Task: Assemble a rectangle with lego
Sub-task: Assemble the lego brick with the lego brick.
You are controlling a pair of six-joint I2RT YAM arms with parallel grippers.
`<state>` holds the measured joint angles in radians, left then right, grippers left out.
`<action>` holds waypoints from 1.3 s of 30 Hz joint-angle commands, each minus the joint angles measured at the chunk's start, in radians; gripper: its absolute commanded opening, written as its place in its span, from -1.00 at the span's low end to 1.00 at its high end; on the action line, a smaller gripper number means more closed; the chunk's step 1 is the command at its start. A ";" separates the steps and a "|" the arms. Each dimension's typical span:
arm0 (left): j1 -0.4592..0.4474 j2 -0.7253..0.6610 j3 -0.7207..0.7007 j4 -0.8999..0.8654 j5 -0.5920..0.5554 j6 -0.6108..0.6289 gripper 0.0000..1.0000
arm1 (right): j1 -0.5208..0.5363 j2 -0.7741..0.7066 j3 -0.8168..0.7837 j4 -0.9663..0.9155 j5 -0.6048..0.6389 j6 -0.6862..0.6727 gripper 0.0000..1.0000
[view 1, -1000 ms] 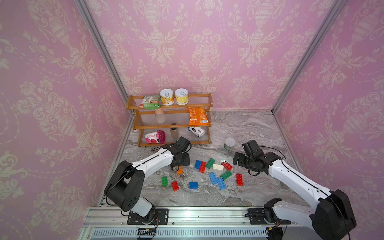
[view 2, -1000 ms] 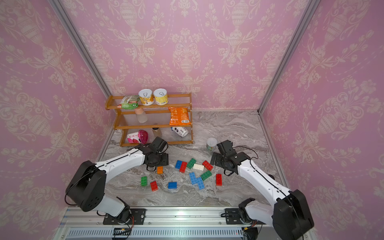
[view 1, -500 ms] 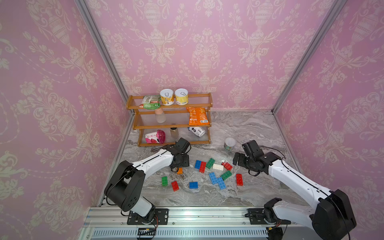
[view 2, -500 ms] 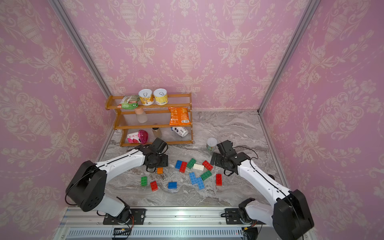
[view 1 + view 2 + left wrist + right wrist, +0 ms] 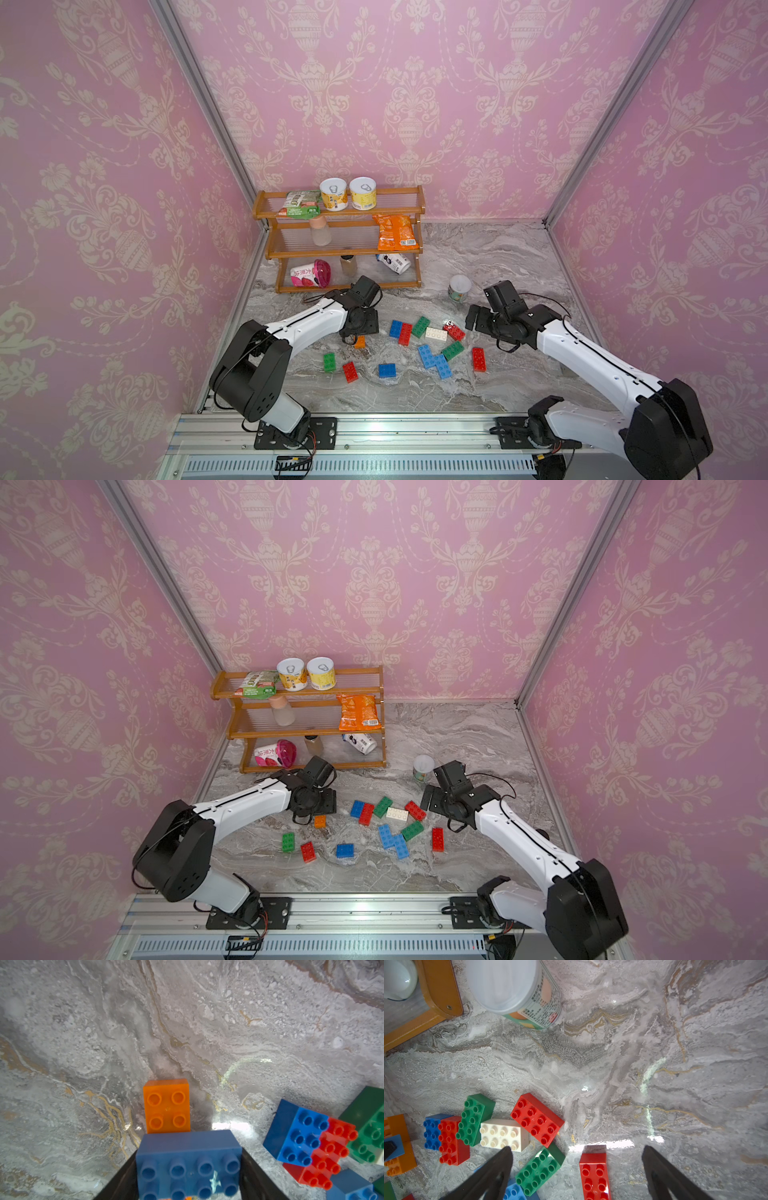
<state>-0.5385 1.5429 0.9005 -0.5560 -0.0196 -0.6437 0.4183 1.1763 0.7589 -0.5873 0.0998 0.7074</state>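
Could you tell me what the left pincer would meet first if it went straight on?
Probably the orange brick, directly ahead of the blue brick that the left pincer holds; their gap is hard to judge.

top views: were set high over tabletop [image 5: 478,257] | wrist views: were carried close behind left gripper [image 5: 188,1155], right gripper [image 5: 577,1148] | shared: orange brick [image 5: 167,1105]

Five blue bricks [image 5: 387,370], four red [image 5: 478,359], three green [image 5: 329,362], one white [image 5: 436,333], at least one orange [image 5: 360,341].
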 commanded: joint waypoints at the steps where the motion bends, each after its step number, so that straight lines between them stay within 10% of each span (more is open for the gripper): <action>1: 0.009 0.028 -0.015 0.005 0.026 0.003 -1.00 | -0.008 0.003 -0.014 0.001 -0.010 0.016 0.99; 39: 0.009 0.111 -0.027 -0.106 0.075 -0.044 -1.00 | -0.010 -0.008 -0.019 -0.008 -0.001 0.016 0.99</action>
<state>-0.5385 1.5848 0.9417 -0.5972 -0.0051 -0.6529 0.4164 1.1759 0.7551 -0.5873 0.0998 0.7074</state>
